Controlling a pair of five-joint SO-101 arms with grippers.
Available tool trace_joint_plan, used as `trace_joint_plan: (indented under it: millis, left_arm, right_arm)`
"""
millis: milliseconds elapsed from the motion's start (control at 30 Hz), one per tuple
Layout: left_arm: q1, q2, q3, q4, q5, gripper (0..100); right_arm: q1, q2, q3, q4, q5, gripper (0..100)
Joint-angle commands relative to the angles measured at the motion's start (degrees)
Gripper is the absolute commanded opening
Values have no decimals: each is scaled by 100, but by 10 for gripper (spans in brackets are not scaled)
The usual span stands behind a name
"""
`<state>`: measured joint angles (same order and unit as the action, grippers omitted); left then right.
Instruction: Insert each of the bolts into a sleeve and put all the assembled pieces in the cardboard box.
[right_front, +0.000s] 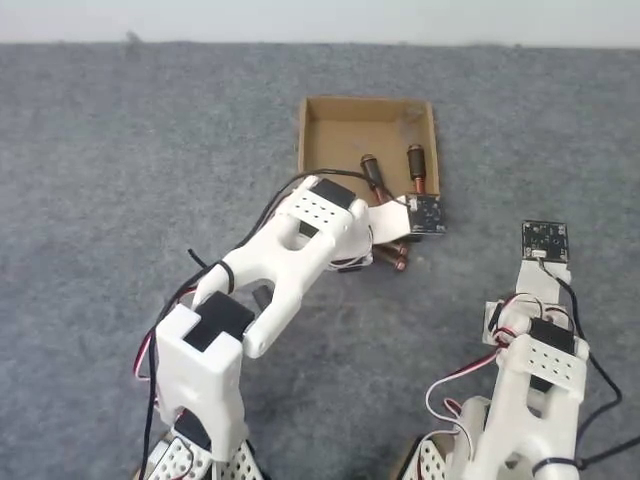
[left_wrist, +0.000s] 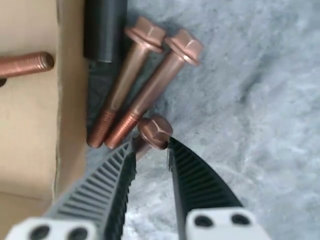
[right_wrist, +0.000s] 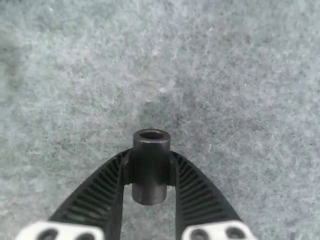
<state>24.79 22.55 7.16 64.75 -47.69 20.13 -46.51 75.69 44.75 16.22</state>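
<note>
Two assembled pieces (right_front: 416, 166) lie in cardboard box (right_front: 320, 135) | left gripper (left_wrist: 150, 144) opening over bolt (left_wrist: 155, 131) just outside | right gripper (right_wrist: 149, 156) clamped on sleeve (right_wrist: 150, 172) | loose bolts (left_wrist: 126, 75) wait on surface (right_front: 120, 180).

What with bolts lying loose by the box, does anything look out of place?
Nothing is damaged or spilled. Two loose bolts and a black sleeve lie crowded against the outer wall of the cardboard box, not yet assembled. The right gripper holds a second sleeve evenly.
</note>
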Motion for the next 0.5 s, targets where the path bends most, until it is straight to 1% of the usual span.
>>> trace_joint_plan:
  millis: [0, 300, 467]
  left_arm:
    - [-229, -97, -409, -44, -176, 94]
    - [-220, -158, -391, 53, -185, 94]
    - [53, -501, -690, 932, -185, 94]
  right_arm:
    - [-57, -154, -44, -119, 88, 9]
    - [-57, -154, -44, -119, 88, 9]
    - [-57, -154, -44, -119, 97, 9]
